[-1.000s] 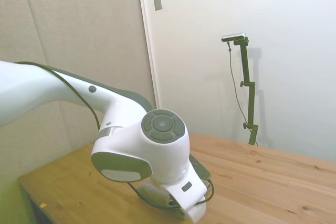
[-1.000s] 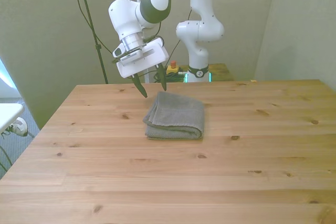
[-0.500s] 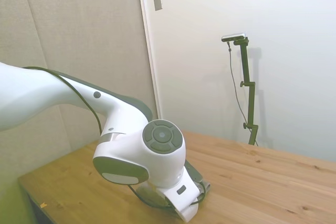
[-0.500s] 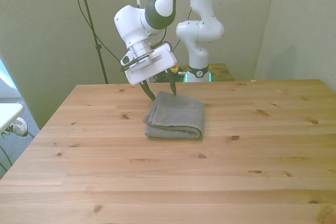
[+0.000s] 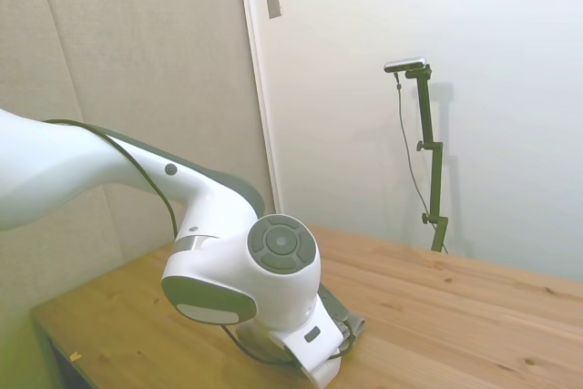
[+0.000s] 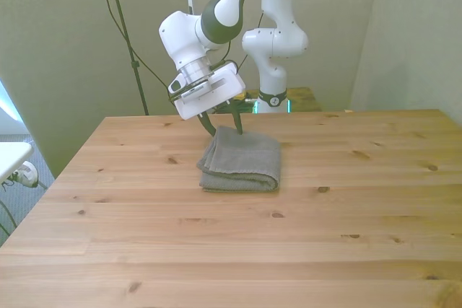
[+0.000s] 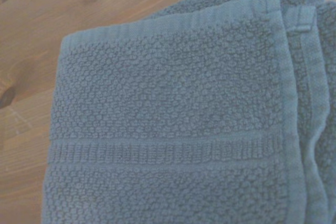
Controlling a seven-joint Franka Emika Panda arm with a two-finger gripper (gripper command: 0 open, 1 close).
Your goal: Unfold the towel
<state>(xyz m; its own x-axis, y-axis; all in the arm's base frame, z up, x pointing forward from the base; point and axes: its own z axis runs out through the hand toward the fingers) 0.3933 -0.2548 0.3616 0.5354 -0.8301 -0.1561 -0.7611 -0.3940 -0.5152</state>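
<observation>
While one folded grey towel [image 6: 240, 160] lies on the worktop [image 6: 231, 243], one gripper [image 6: 223, 124] hangs spread over its far left corner, holding nothing.

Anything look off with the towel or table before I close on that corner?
Nothing stands out. The towel lies folded flat on the table, layered edges neat in the wrist view. The gripper has its jaws open at the towel's far corner.

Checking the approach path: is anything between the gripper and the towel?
Nothing: in the front view the open gripper hangs right at the towel's far corner.
</observation>
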